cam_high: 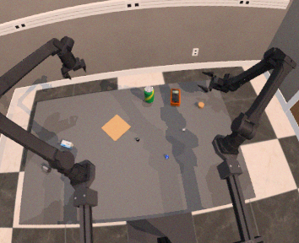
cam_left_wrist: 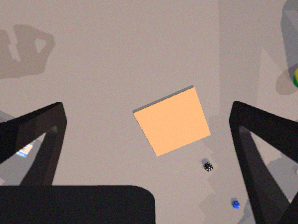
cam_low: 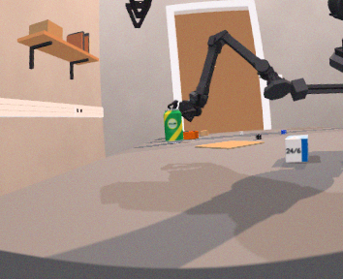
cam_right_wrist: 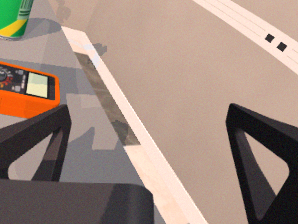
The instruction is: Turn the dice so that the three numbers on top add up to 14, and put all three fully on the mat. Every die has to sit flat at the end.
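While all three dice lie off the mat, we see the square orange mat (cam_high: pixel 116 127) (cam_low: pixel 230 144) (cam_left_wrist: pixel 172 121) left of centre in the top view. The black die (cam_high: pixel 138 139) (cam_low: pixel 259 137) (cam_left_wrist: pixel 208 166) sits just beside its lower right side, the blue die (cam_high: pixel 166 156) (cam_low: pixel 283 132) (cam_left_wrist: pixel 236 204) lies lower and right of centre, and the white die (cam_high: pixel 183 130) (cam_low: pixel 241 132) lies right of centre. Their top numbers are too small for us to read.

Both the left gripper (cam_high: pixel 75 74) (cam_left_wrist: pixel 148 111) and the right gripper (cam_high: pixel 203 82) (cam_right_wrist: pixel 148 113) stand wide apart with nothing between their fingers. We expect each die to be light, hard and stiff — easy to flick away or let slip — so we would pinch low across two opposite side faces, square on, and turn it before setting it flat.

Toward the top of the top view, the green soda can (cam_high: pixel 149 94) (cam_low: pixel 173 125) (cam_right_wrist: pixel 14 19) and orange multimeter (cam_high: pixel 176 97) (cam_low: pixel 191 135) (cam_right_wrist: pixel 30 90) stand between the arms — the can looks easy to tip if we sweep low there.
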You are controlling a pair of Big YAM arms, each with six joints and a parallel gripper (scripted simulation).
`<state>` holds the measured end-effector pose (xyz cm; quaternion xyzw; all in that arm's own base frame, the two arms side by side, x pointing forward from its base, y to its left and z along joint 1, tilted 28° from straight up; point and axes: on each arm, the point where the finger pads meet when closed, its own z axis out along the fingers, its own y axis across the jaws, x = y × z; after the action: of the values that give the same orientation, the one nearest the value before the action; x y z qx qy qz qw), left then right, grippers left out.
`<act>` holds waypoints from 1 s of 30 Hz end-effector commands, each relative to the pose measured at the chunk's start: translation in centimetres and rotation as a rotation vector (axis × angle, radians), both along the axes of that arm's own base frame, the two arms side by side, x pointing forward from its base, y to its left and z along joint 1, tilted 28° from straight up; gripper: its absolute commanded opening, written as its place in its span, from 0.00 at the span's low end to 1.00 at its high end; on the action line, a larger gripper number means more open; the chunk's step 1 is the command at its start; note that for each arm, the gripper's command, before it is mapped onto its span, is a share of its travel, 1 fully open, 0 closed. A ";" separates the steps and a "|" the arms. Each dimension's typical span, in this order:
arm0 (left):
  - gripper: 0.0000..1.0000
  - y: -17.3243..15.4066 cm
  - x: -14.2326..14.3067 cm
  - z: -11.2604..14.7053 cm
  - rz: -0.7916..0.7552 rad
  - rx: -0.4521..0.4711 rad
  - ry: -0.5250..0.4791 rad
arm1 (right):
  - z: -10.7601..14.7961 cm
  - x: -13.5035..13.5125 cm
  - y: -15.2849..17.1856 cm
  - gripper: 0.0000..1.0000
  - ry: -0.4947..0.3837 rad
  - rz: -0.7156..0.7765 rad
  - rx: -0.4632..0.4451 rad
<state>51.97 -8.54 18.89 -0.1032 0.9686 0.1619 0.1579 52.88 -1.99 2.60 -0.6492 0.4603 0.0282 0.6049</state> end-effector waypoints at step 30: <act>1.00 37.8 -7.8 22.3 0.485 0.042 -0.763 | 0.3 0.1 0.1 1.00 -0.007 0.003 -0.002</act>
<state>44.09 29.45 38.71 -0.3964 0.7923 0.1656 0.4332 52.88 -1.99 2.60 -0.6492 0.4603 0.0282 0.6049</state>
